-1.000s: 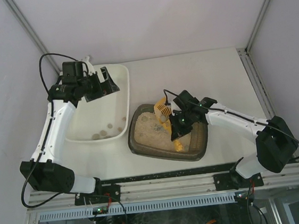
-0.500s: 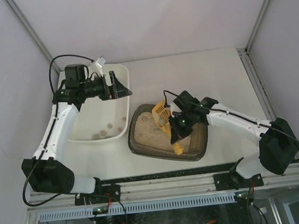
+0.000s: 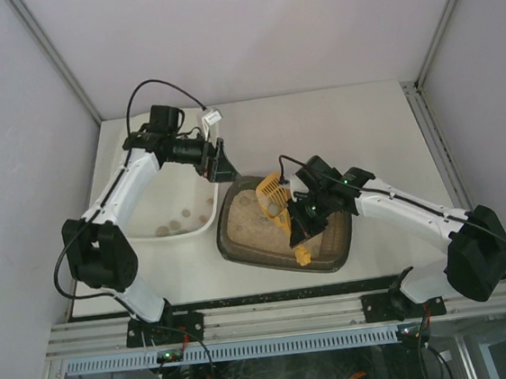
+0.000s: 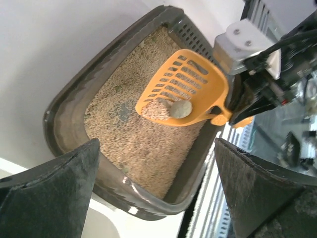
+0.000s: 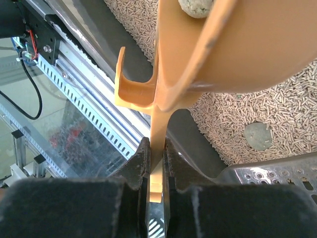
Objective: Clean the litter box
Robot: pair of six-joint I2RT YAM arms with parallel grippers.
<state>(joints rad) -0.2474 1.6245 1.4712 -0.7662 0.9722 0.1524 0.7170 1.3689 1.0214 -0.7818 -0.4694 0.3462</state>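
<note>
Since a second ago the left arm has swung off the white tub point(image 3: 141, 227) toward the litter box point(image 3: 232, 238), while the right arm has barely shifted.

The left gripper point(image 3: 219, 162) hangs over the box's far left corner with its jaws wide apart and nothing between them. The right gripper point(image 5: 157, 157) is clamped on the handle of the orange scoop point(image 4: 182, 93), which carries a pale clump point(image 4: 181, 109) above the litter. Another clump point(image 5: 257, 135) lies in the pellets. The box sits on the table point(image 3: 364, 123) just right of the tub, between the arms. It looks like stiff plastic, bottom-heavy with loose pellets that would spill if tipped. The raised rim is probably the best place to steady it, kept level.
</note>
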